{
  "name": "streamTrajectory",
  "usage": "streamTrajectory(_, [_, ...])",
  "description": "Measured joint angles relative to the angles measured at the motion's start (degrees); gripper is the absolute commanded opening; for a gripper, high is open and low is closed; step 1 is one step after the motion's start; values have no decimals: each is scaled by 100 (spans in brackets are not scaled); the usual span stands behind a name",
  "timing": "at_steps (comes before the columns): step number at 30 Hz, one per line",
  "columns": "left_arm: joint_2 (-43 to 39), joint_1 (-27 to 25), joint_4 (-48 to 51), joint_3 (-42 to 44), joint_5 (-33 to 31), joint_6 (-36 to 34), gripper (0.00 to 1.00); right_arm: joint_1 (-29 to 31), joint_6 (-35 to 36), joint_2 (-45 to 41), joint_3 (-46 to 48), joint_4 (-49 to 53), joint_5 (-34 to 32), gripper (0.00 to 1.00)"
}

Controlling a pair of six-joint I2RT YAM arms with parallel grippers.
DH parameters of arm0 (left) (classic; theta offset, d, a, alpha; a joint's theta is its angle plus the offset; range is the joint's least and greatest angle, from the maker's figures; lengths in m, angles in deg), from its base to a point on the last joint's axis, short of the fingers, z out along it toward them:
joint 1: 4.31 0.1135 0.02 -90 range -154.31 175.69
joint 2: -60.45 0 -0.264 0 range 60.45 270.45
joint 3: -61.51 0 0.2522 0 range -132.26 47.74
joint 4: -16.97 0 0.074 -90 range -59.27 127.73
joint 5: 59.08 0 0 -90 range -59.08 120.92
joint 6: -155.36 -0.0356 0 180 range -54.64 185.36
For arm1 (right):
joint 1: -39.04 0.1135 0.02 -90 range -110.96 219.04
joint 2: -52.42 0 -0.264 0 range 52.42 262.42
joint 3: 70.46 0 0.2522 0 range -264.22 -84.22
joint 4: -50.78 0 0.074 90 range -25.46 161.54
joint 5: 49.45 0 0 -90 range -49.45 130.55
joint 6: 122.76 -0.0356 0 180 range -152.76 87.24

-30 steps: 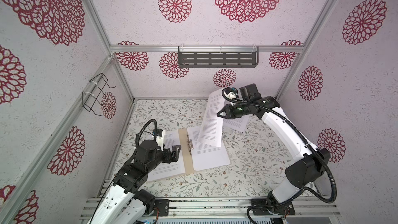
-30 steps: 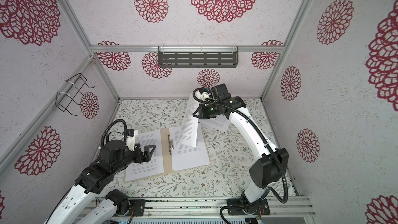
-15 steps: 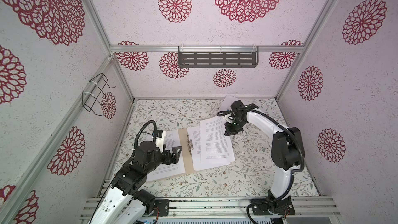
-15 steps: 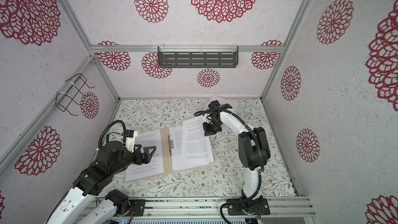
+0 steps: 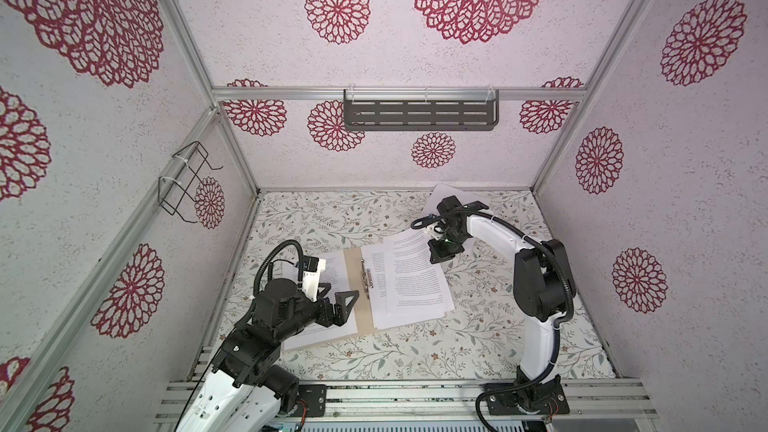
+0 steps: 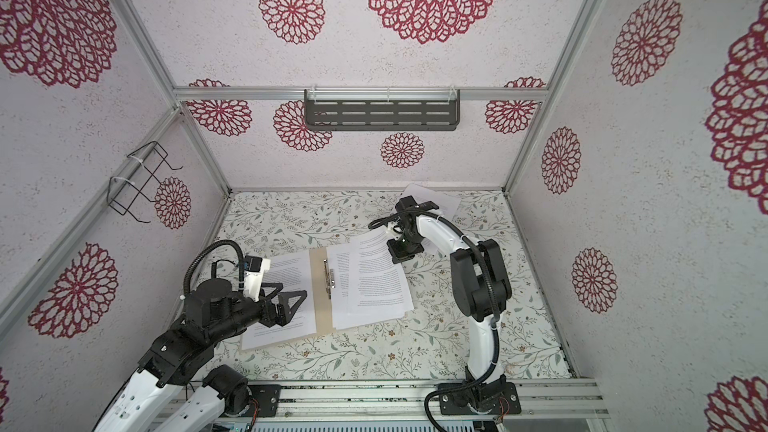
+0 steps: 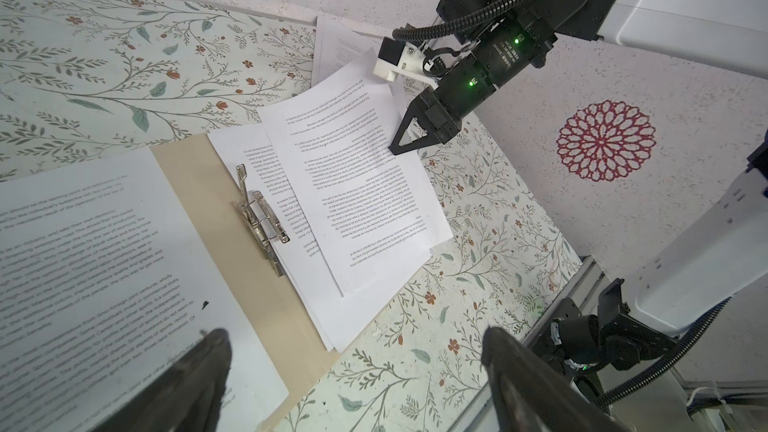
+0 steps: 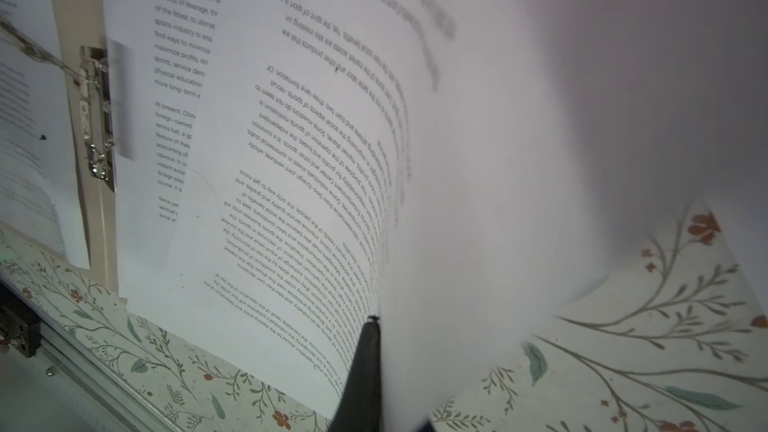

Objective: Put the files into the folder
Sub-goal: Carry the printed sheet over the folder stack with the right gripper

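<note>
The beige folder [image 5: 355, 280] [image 6: 320, 305] lies open on the floral table, metal clip [image 7: 259, 218] at its spine. One printed sheet [image 5: 332, 274] covers its left half. A stack of files [image 5: 409, 284] [image 6: 372, 284] lies on the right half, the top sheet [image 7: 357, 201] skewed. My right gripper [image 5: 436, 257] [image 7: 395, 149] is shut on that top sheet's far edge, which curls up beside the finger [image 8: 370, 347]. My left gripper [image 5: 334, 295] [image 7: 353, 332] hovers open over the folder's left half, holding nothing. More files [image 5: 442, 193] lie at the back right, partly under the right arm.
A dark slotted shelf [image 5: 419, 114] hangs on the back wall and a wire rack [image 5: 187, 184] on the left wall. Aluminium rails [image 5: 395, 396] run along the table's front edge. Walls close in on three sides.
The right gripper has come down with its sheet: it hung upright above the folder a second ago and now lies on the right-hand stack. The left arm has hardly moved.
</note>
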Motion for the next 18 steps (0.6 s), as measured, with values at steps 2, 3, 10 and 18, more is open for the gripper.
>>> streamTrajectory(2, [50, 0, -2, 0, 15, 0, 97, 39, 52, 55, -70, 0, 11, 0])
streamTrajectory(3, [63, 0, -2, 0, 17, 0, 97, 63, 70, 85, -101, 0, 15, 0])
streamTrajectory(10, [85, 0, -4, 0, 17, 0, 97, 245, 192, 234, -127, -9, 83, 0])
streamTrajectory(18, [118, 0, -13, 0, 17, -9, 97, 363, 205, 243, -120, -72, 164, 0])
